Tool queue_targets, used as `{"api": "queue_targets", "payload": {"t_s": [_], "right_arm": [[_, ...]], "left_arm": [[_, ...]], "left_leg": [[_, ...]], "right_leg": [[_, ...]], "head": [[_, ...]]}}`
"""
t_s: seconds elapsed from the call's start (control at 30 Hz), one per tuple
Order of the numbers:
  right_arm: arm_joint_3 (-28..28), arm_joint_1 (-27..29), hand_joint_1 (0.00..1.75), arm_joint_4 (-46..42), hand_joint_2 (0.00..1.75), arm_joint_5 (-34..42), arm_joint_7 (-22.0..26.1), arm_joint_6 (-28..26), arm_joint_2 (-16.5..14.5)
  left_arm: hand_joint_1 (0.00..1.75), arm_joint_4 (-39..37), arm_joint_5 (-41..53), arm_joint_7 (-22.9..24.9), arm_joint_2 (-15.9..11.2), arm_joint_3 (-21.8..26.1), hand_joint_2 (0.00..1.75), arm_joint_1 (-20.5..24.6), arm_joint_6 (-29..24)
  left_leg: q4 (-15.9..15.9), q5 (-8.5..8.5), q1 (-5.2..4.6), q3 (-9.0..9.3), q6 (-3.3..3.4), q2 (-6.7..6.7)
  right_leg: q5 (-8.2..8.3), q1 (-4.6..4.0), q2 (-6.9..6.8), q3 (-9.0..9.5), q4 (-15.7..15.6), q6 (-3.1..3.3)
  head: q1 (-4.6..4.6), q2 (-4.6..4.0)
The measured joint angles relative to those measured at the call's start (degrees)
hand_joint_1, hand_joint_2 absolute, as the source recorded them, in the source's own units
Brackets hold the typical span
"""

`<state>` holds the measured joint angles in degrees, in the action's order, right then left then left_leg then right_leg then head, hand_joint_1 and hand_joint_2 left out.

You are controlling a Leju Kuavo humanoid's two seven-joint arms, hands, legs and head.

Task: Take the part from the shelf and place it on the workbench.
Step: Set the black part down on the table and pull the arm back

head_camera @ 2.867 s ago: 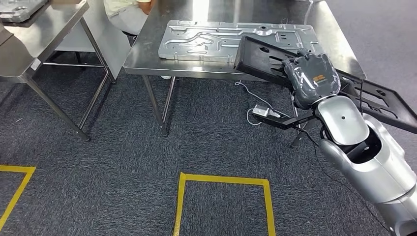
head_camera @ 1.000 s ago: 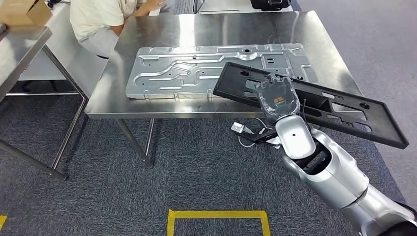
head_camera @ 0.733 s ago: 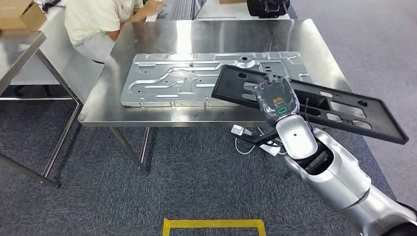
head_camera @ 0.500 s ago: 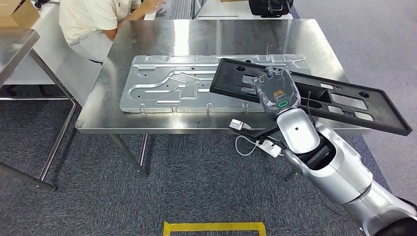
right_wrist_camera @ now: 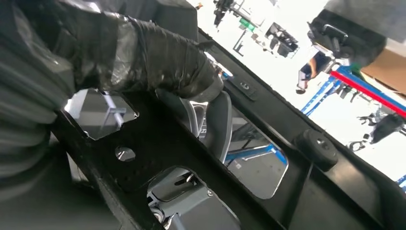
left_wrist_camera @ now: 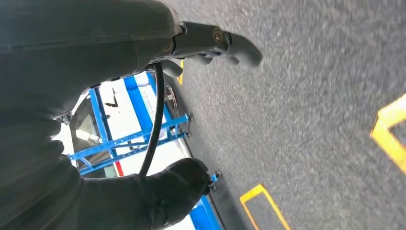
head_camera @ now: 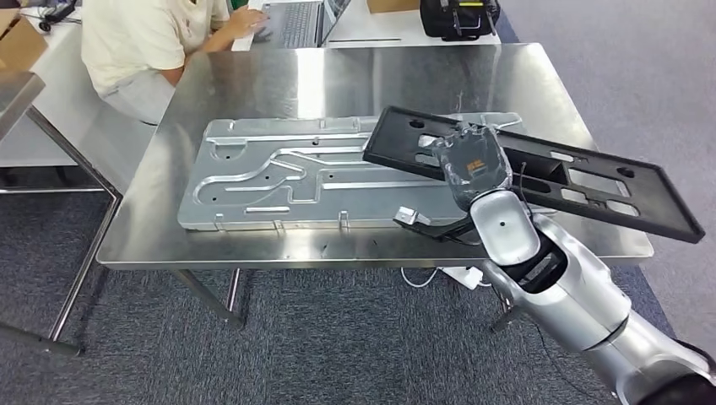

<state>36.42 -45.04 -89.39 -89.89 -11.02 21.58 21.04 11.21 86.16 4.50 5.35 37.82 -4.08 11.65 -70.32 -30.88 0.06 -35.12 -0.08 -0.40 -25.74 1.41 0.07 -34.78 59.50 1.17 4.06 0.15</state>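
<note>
The part is a long black plastic panel [head_camera: 591, 181] with several cut-outs. My right hand [head_camera: 473, 164] grips it near its left third and holds it tilted, just above the right side of the steel workbench [head_camera: 338, 76]. Its left end overlaps a large stamped silver metal plate [head_camera: 279, 181] lying on the bench, and its right end sticks out past the bench's right edge. In the right wrist view the taped hand [right_wrist_camera: 158, 52] wraps over the black panel [right_wrist_camera: 158, 158]. My left hand [left_wrist_camera: 225, 43] hangs over grey carpet with its fingers loose around nothing.
A person [head_camera: 143, 42] sits at the bench's far left corner, working at a laptop [head_camera: 295, 21]. A black bag [head_camera: 460, 15] stands behind the bench. A second steel table [head_camera: 13, 89] and a cardboard box [head_camera: 21, 42] are at the far left. Yellow floor tape [left_wrist_camera: 392, 134] marks the carpet.
The camera has come closer to the workbench, which now shows lower and larger in the picture. My right hand still grips the panel, now over the benchtop instead of in front of its edge.
</note>
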Motion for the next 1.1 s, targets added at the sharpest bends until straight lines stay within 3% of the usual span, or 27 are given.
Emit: {"api": "queue_targets", "payload": {"t_s": [0.07, 0.1, 0.13, 0.17, 0.23, 0.27, 0.3, 0.37, 0.4, 0.47, 0.5, 0.57, 0.6, 0.63, 0.67, 0.73, 0.8, 0.87, 0.93, 1.0, 1.07, 1.1], "right_arm": [[1.0, 0.2, 1.75, 0.9, 1.75, 0.0, -0.2, 0.0, -1.0], [1.4, 0.3, 1.75, 1.3, 1.75, 0.0, -0.3, -0.1, -1.5], [1.8, 0.3, 1.75, 1.7, 1.75, 0.0, -0.4, -0.1, -1.9], [2.1, 0.4, 1.75, 2.0, 1.75, 0.0, -0.5, -0.1, -2.3], [2.6, 0.3, 1.75, 2.7, 1.75, 0.0, -0.5, -0.2, -2.8], [2.9, 0.3, 1.75, 3.0, 1.75, 0.0, -0.5, -0.2, -3.0], [3.1, 0.2, 1.75, 3.2, 1.75, 0.0, -0.5, -0.2, -3.2], [3.4, 0.1, 1.75, 3.5, 1.75, 0.1, -0.4, -0.3, -3.4], [3.5, 0.0, 1.75, 3.6, 1.75, 0.0, -0.2, -0.3, -3.5], [3.8, -0.2, 1.75, 3.9, 1.75, 0.0, 0.2, -0.3, -3.8], [4.1, -0.2, 1.75, 4.1, 1.75, 0.0, 0.4, -0.4, -4.1], [4.9, 0.1, 1.75, 4.6, 1.75, 0.0, 0.7, -0.4, -4.7], [5.3, 0.4, 1.75, 4.9, 1.75, 0.0, 0.8, -0.4, -5.0], [5.7, 0.7, 1.75, 5.2, 1.75, 0.0, 0.9, -0.4, -5.3], [6.0, 0.8, 1.75, 5.6, 1.75, 0.1, 0.9, -0.5, -5.6], [6.4, 1.1, 1.75, 6.3, 1.75, 0.1, 0.9, -0.7, -5.9], [6.4, 1.4, 0.87, 6.9, 0.87, 0.2, 1.2, -1.1, -6.1], [6.4, 1.7, 0.00, 7.4, 0.00, 0.2, 1.6, -1.5, -6.4], [6.2, 1.8, 0.00, 7.8, 0.00, 0.2, 1.9, -1.9, -6.7], [6.1, 2.0, 0.00, 8.1, 0.00, 0.2, 2.0, -2.1, -6.9], [6.1, 2.4, 0.00, 8.5, 0.00, 0.2, 2.0, -2.2, -7.1], [6.0, 2.6, 0.00, 8.7, 0.00, 0.2, 2.1, -2.3, -7.1]], "left_arm": [[0.00, 0.0, 0.0, 0.0, 0.0, 0.0, 1.75, 0.0, 0.0], [0.00, 0.0, 0.0, 0.0, -0.1, 0.0, 1.75, 0.0, 0.0], [0.00, 0.0, 0.0, -0.1, -0.1, 0.0, 1.75, -0.1, 0.0], [0.00, 0.0, 0.0, -0.1, -0.1, 0.0, 1.75, -0.1, 0.0], [0.00, -0.1, 0.0, -0.1, -0.1, 0.0, 1.75, -0.4, 0.0], [0.00, -0.1, 0.0, -0.1, -0.1, 0.0, 1.75, -0.5, 0.0], [0.00, -0.2, 0.0, -0.1, -0.1, 0.0, 1.75, -0.6, 0.0], [0.00, -0.2, 0.0, -0.2, -0.1, -0.2, 1.75, -0.6, 0.0], [0.00, -0.2, 0.0, -0.2, -0.1, -0.3, 1.75, -0.5, -0.1], [0.00, -0.2, 0.0, -0.3, -0.1, -0.4, 1.75, -0.4, -0.2], [0.00, -0.2, 0.0, -0.4, -0.1, -0.5, 1.75, -0.4, -0.3], [0.00, -0.2, 0.0, -0.5, -0.2, -0.6, 1.75, -0.3, -0.3], [0.00, -0.2, 0.0, -0.5, -0.2, -0.7, 1.75, -0.2, -0.4], [0.00, -0.2, 0.0, -0.5, -0.2, -0.8, 1.75, -0.2, -0.4], [0.00, -0.2, 0.0, -0.6, -0.2, -0.9, 1.75, -0.2, -0.4], [0.00, -0.3, 0.0, -0.9, -0.2, -0.9, 1.75, -0.2, -0.4], [0.00, -0.5, -0.1, -1.2, -0.1, -1.0, 1.75, -0.1, -0.3], [0.00, -0.6, -0.1, -1.1, -0.2, -1.0, 1.75, 0.0, -0.1], [0.00, -0.6, -0.1, -0.9, -0.3, -1.0, 1.75, 0.0, 0.3], [0.00, -0.6, -0.1, -0.7, -0.3, -1.0, 1.75, 0.2, 0.5], [0.00, -0.6, -0.2, -0.7, -0.3, -1.0, 0.87, 0.3, 0.5], [0.00, -0.6, -0.2, -0.7, -0.4, -0.9, 0.44, 0.2, 0.6]], "left_leg": [[-3.9, -3.36, 0.15, -4.27, -0.34, 0.02], [-3.7, -4.34, 0.18, -5.56, -0.36, 0.04], [-2.1, -3.95, 0.20, -6.09, -0.30, 0.05], [0.9, -1.93, 0.21, -6.08, -0.18, 0.07], [7.6, 5.44, 0.09, -5.47, 0.35, 0.11], [9.8, 8.16, -0.04, -5.17, 0.64, 0.11], [10.9, 9.62, -0.15, -4.95, 0.97, 0.09], [11.5, 9.20, -0.20, -3.83, 1.65, 0.00], [11.9, 8.93, -0.14, -3.09, 2.04, -0.04], [12.4, 8.18, -0.03, -1.55, 2.74, -0.07], [12.4, 7.62, -0.05, -0.87, 2.99, -0.07], [12.4, 6.29, -0.12, 0.64, 3.22, -0.17], [12.4, 5.57, -0.18, 1.58, 3.23, -0.26], [12.4, 4.82, -0.25, 2.59, 3.21, -0.38], [12.4, 4.11, -0.34, 3.61, 3.16, -0.48], [12.1, 2.65, -0.52, 5.10, 2.93, -0.64], [11.8, 1.43, -0.64, 5.78, 2.36, -0.88], [10.9, 1.36, -0.73, 5.94, 1.70, -1.03], [8.4, 1.49, -0.67, 5.01, 1.17, -0.82], [3.3, -0.66, -0.27, 2.00, 0.49, -0.48], [-2.1, -3.82, 0.31, -1.83, -0.35, -0.21], [-3.1, -4.30, 0.58, -2.99, -0.76, -0.08]], "right_leg": [[-1.27, 0.03, 0.10, 1.56, -0.1, 0.04], [-2.02, 0.06, 0.13, 2.49, -0.1, -0.01], [-2.82, 0.09, 0.13, 3.53, -0.1, -0.09], [-3.69, 0.11, 0.09, 4.64, -0.2, -0.21], [-5.26, 0.01, 0.13, 6.22, -0.2, -0.60], [-5.94, -0.09, 0.18, 6.77, -0.3, -0.90], [-6.32, -0.19, 0.26, 7.29, -0.4, -1.26], [-5.91, -0.21, 0.31, 7.57, 0.6, -1.94], [-5.14, -0.14, 0.30, 6.96, 2.3, -2.18], [-4.31, -0.07, 0.25, 3.43, 8.0, -2.43], [-5.09, -0.12, 0.24, 1.09, 11.3, -2.48], [-9.03, -0.19, 0.24, -3.22, 15.2, -2.52], [-10.93, -0.19, 0.24, -4.61, 15.4, -2.48], [-11.55, -0.20, 0.23, -5.31, 14.1, -2.37], [-10.50, -0.28, 0.23, -5.47, 11.7, -2.16], [-3.07, -0.77, 0.33, -5.17, 5.1, -1.22], [2.98, -1.32, 0.52, -4.84, 1.4, -0.40], [3.68, -1.30, 0.58, -4.17, 0.8, 0.00], [3.62, -0.93, 0.47, -3.19, 0.0, 0.48], [3.33, -0.68, 0.39, -2.47, -0.5, 0.80], [2.92, -0.59, 0.38, -2.20, -0.6, 0.85], [2.70, -0.53, 0.37, -2.06, -0.6, 0.78]], "head": [[0.01, 0.00], [0.01, 0.00], [0.01, 0.00], [0.00, 0.00], [-0.01, 0.00], [-0.02, 0.00], [-0.01, 0.00], [-0.04, 0.00], [-0.04, 0.00], [-0.09, 0.00], [-0.09, 0.00], [-0.09, 0.00], [-0.09, 0.00], [-0.10, 0.00], [-0.10, 0.00], [-0.09, 0.00], [-0.08, -0.01], [-0.10, -0.01], [-0.06, 0.00], [0.00, 0.00], [0.02, 0.00], [0.02, 0.00]]}}
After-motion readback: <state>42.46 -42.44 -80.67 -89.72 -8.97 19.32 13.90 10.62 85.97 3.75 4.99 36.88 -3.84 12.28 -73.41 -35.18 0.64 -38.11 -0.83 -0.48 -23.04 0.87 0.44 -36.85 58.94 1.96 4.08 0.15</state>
